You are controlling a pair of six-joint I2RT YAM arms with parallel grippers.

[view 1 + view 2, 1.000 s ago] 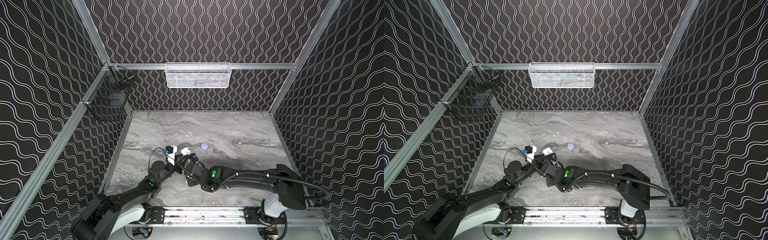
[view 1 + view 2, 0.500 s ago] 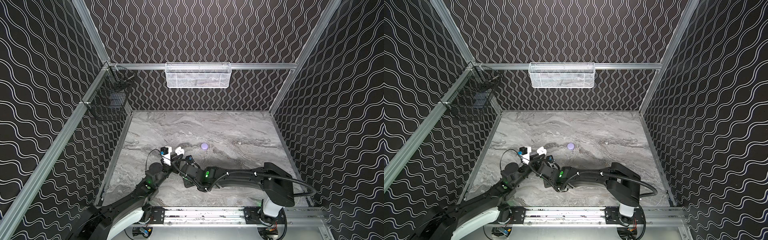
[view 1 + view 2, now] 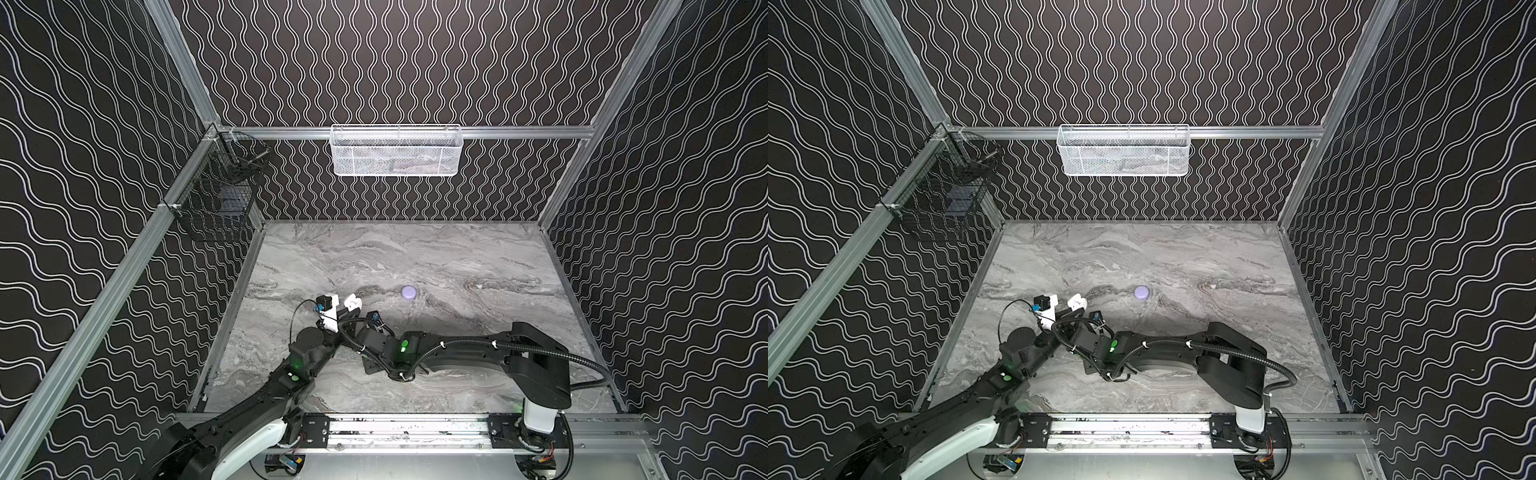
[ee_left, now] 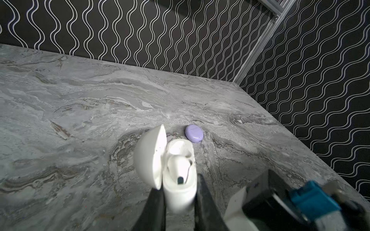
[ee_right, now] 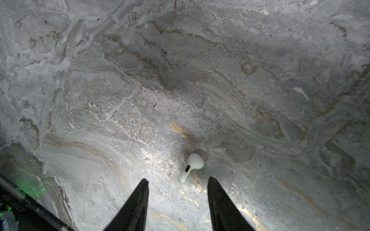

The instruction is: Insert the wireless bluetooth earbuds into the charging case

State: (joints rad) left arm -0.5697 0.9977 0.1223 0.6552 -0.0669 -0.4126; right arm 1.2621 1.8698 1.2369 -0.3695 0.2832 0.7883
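Observation:
My left gripper (image 4: 179, 192) is shut on the base of a white charging case (image 4: 180, 192), held above the table with its lid (image 4: 150, 158) swung open. One white earbud (image 4: 179, 166) sits inside it. In both top views the case (image 3: 351, 302) (image 3: 1076, 301) shows at the left arm's tip. In the right wrist view my right gripper (image 5: 177, 181) is open, pointing down at the marble. A second white earbud (image 5: 192, 163) lies flat just beyond its fingertips, untouched. In both top views this earbud is hidden under the arms.
A closed lavender case (image 3: 409, 291) (image 3: 1141, 291) (image 4: 193, 133) lies on the marble table (image 3: 457, 257), right of the held case. A white mesh basket (image 3: 396, 151) hangs on the back wall and a black wire basket (image 3: 216, 199) on the left wall. The two arms cross closely.
The left gripper has carried the white case to the left. The right arm has followed it leftward and folded its elbow in.

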